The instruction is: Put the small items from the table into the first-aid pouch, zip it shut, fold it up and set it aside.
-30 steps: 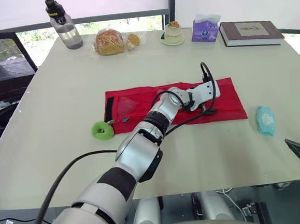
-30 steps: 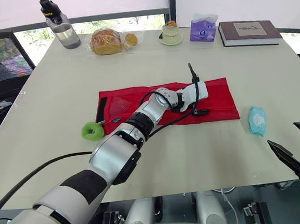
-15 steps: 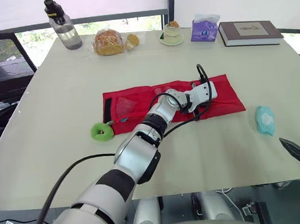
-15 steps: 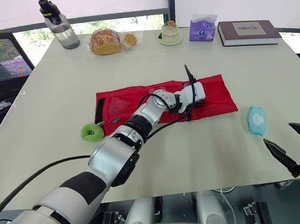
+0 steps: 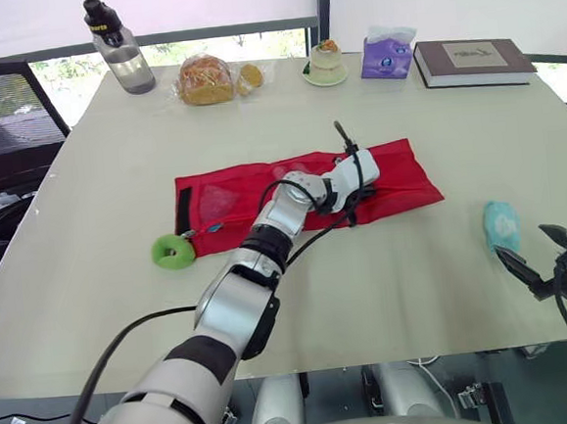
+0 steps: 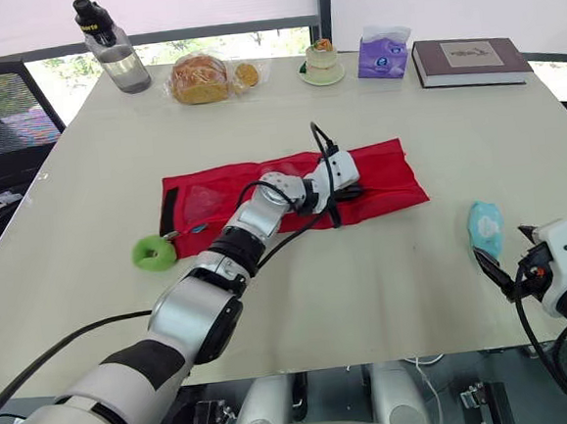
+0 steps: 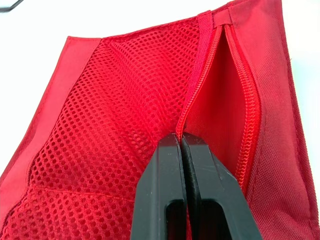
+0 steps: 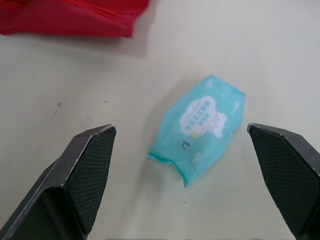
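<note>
**A:** While the left gripper (image 7: 181, 139) has its black fingers pinched together, what exactly sits between them?

**B:** The zip-side edge of the mesh pocket (image 7: 115, 105) on the red fabric first-aid pouch (image 6: 383, 170). Just beyond the tips the red zip opening (image 7: 232, 95) gapes, so the pocket is unzipped. I see nothing inside the part that shows.

**A:** And the other arm?

**B:** The right gripper (image 8: 181, 131) is spread wide, poised over the small teal plastic wipe packet (image 5: 502, 226) and touching nothing. That packet lies on the pale table (image 5: 113, 166), well apart from the pouch's right end.

**A:** Anything else to pack?

**B:** A green ring-shaped item (image 5: 173, 251) lies just beside the pouch's left end. The pouch itself lies flat, mid-table.

**A:** So which step is this?

**B:** I judge it's the loading step, barely begun. One arm holds the mouth open and the other lines up for a first pick.

**A:** What does the next move call for?

**B:** Lower the spread fingers to straddle the packet and close gently, since it looks soft. Then carry it across to the opening without the left letting the lip slacken.
</note>
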